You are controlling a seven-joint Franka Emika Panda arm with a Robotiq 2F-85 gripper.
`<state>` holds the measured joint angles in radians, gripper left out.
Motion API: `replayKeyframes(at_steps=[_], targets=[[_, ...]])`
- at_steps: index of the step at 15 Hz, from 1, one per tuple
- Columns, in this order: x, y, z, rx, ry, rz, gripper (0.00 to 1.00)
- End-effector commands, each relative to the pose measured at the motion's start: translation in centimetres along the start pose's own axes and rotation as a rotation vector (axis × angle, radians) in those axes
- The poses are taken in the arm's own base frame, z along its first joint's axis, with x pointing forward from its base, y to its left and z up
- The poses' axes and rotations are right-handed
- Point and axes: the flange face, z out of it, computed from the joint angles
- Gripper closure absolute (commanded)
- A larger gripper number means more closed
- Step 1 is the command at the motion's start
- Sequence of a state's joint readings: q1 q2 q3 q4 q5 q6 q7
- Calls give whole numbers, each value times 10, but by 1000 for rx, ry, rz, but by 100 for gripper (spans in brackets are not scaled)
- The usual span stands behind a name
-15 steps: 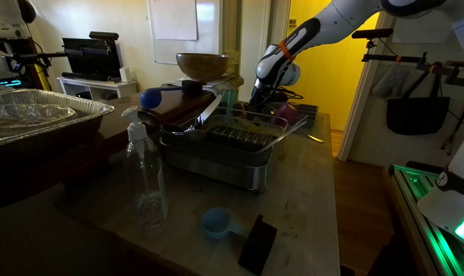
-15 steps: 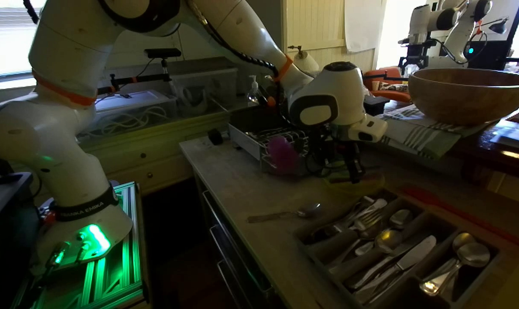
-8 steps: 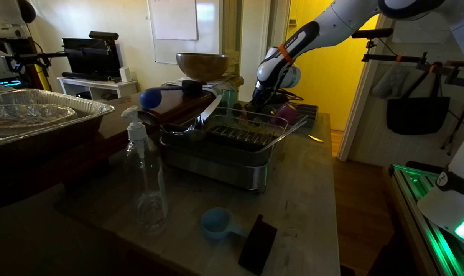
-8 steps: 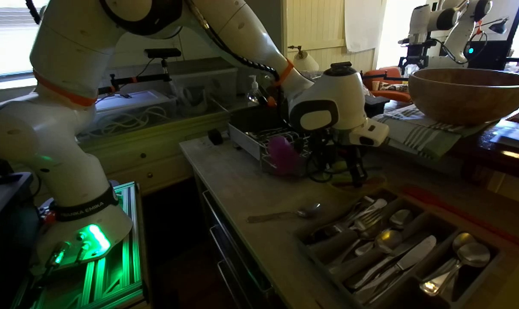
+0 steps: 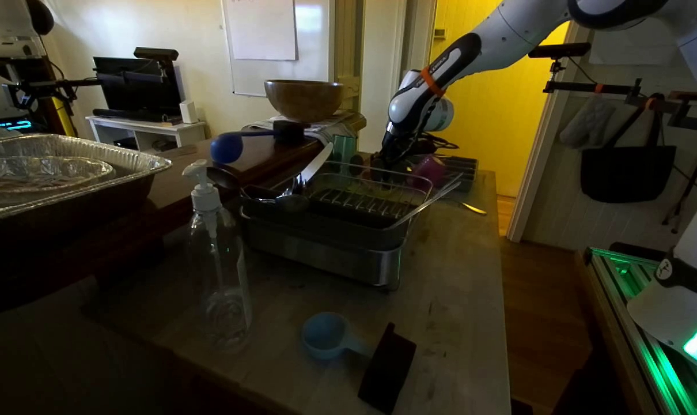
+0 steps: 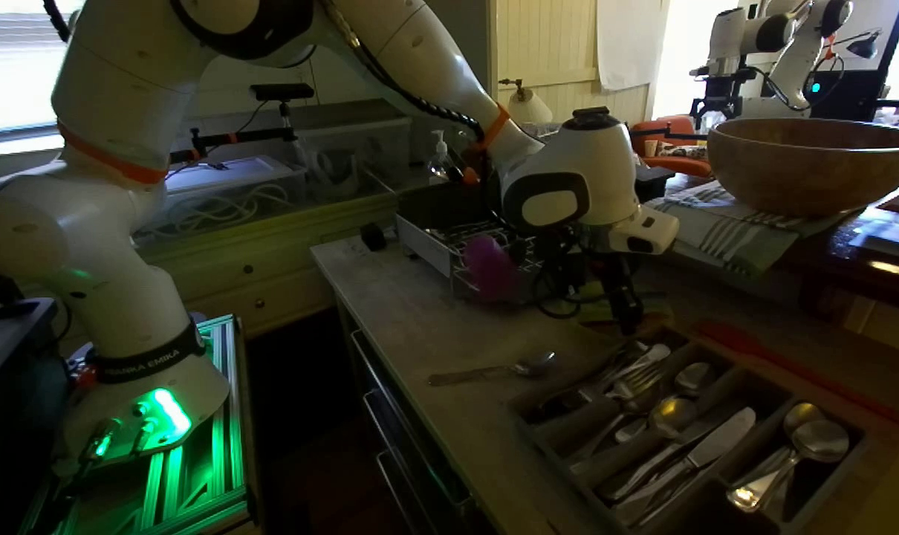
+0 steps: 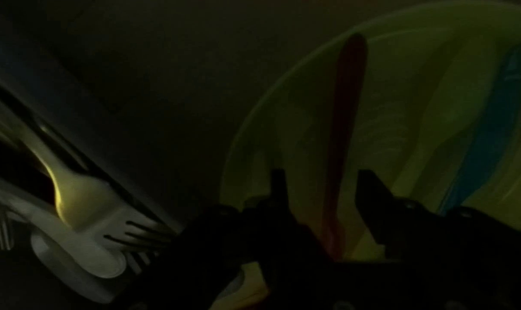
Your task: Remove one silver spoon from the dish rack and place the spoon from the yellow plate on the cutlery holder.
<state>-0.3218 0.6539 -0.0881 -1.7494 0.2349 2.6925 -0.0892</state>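
The yellow plate (image 7: 295,129) lies below my gripper in the wrist view. On it are a red utensil (image 7: 346,99), a yellow spoon (image 7: 454,99) and a blue utensil (image 7: 493,129). My gripper (image 7: 322,185) is open, with the red utensil between its fingers in that view. The gripper also shows in an exterior view (image 6: 628,321), beside the grey cutlery holder (image 6: 577,425). The holder's edge (image 7: 84,116) and a fork (image 7: 86,202) show at left. A silver spoon (image 6: 527,365) lies on the counter. The dish rack (image 5: 319,248) has a silver handle (image 5: 426,203) leaning out.
A pink cup (image 6: 488,267) hangs at the rack's end. A red utensil (image 6: 806,371) lies behind the cutlery holder. A wooden bowl (image 6: 813,171) stands on a higher table. A pump bottle (image 5: 219,276) and blue scoop (image 5: 325,334) stand in front of the rack.
The gripper has moved a little down and closer to the cutlery holder, slightly away from the dish rack. The objects on the counter have not moved.
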Motion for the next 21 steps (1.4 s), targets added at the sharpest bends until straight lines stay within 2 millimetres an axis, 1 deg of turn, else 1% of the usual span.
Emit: replayKeyframes(at_steps=[1,3,4,5,9,14,19,21], targets=[[1,-9,-10,3,7,-2,21],[4,-14,-16,12,16,-6,5],[6,-17,-18,16,25,-7,1],[8,-21,-20,19,30,-9,0],[17,-35,-19,55,60,0,0],[17,-51,-8,86,58,9,0],[17,-43,-3,74,49,10,0],[17,-41,-1,72,46,14,3]])
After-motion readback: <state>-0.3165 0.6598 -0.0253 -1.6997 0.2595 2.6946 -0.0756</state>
